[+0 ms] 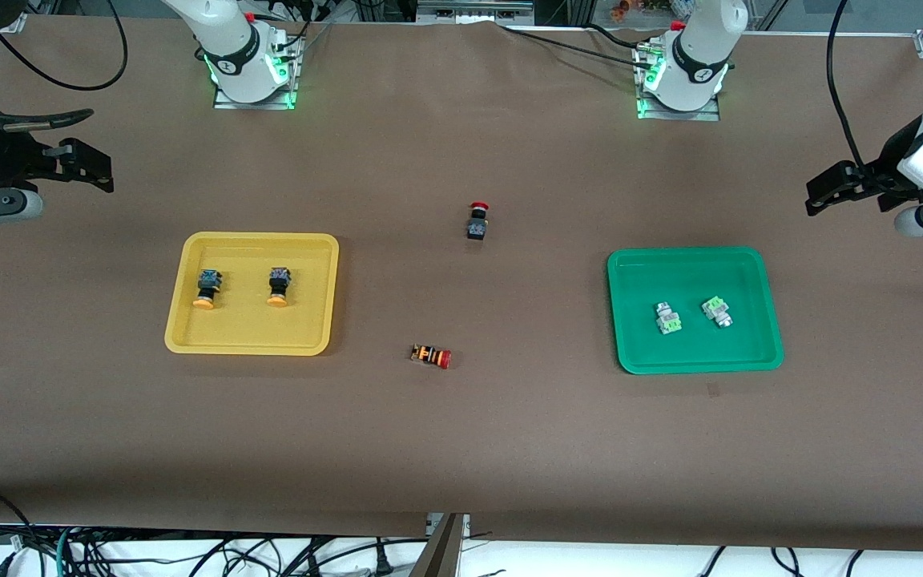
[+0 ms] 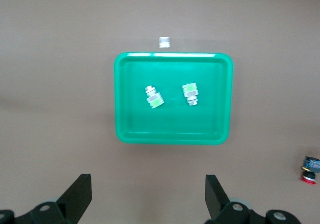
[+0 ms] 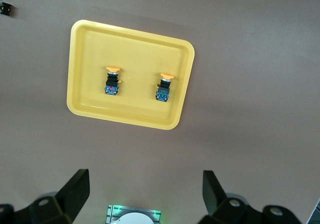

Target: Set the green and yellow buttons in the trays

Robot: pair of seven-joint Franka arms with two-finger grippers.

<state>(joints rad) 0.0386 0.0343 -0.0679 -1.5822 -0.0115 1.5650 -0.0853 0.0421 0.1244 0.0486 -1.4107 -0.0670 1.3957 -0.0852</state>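
Two black-bodied buttons with yellow-orange caps [image 1: 206, 288] [image 1: 278, 286] lie in the yellow tray [image 1: 313, 244], also in the right wrist view [image 3: 112, 80] [image 3: 164, 86] [image 3: 80, 33]. Two silver-white buttons with light-green blocks [image 1: 667, 317] [image 1: 716, 311] lie in the green tray [image 1: 758, 264], also in the left wrist view [image 2: 154, 97] [image 2: 190, 93] [image 2: 125, 63]. My left gripper [image 1: 826, 191] hangs open and empty high up at the left arm's end of the table [image 2: 148, 196]. My right gripper [image 1: 89, 167] hangs open and empty at the right arm's end [image 3: 145, 191].
A black-bodied switch with a red cap [image 1: 477, 220] stands between the trays, nearer the bases. An orange-striped switch with a red cap [image 1: 432, 356] lies nearer the front camera. A small white tag [image 2: 164, 42] lies by the green tray. Arm bases [image 1: 251, 72] [image 1: 679, 80] stand at the table's top edge.
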